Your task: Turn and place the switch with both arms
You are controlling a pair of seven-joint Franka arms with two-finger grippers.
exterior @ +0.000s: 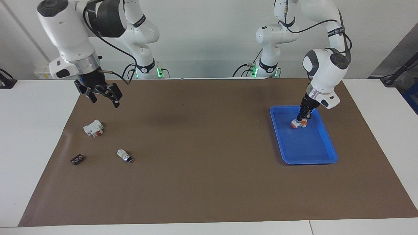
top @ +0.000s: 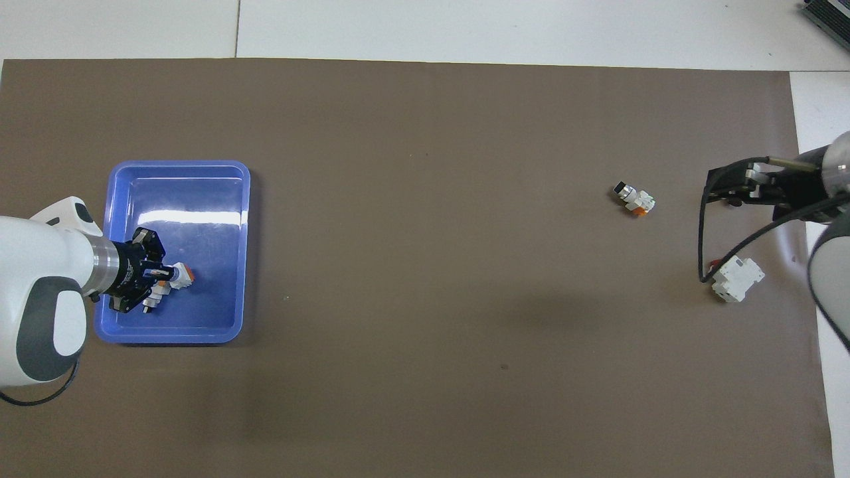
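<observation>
**Two arms at a desk (exterior: 31, 137) covered by a brown mat (exterior: 209, 182).**

The left arm reaches down into the blue tray (exterior: 310, 161), which sits on the mat toward the left arm's end of the desk. The left claw (exterior: 302, 119) points steeply downward. Its tip is at a small white piece with an orange patch (exterior: 298, 124), which is in the part of the tray nearer to the robots. Whether the claw clamps this piece or merely touches it cannot be told from either view.

The right arm is raised over the mat at the right arm's end of the desk. The right claw (exterior: 104, 99) hangs in the air with its jaws spread wide and nothing between them. It is over bare mat close to a white block with a red part (exterior: 93, 128).

The switch (exterior: 124, 155) lies on its side on the mat, its black knob end pointing away from the robots. It is farther from the robots than the white block and well apart from the tray. Neither claw touches it. A small black piece (exterior: 77, 159) lies near the switch, closer to the mat's edge at the right arm's end.
</observation>
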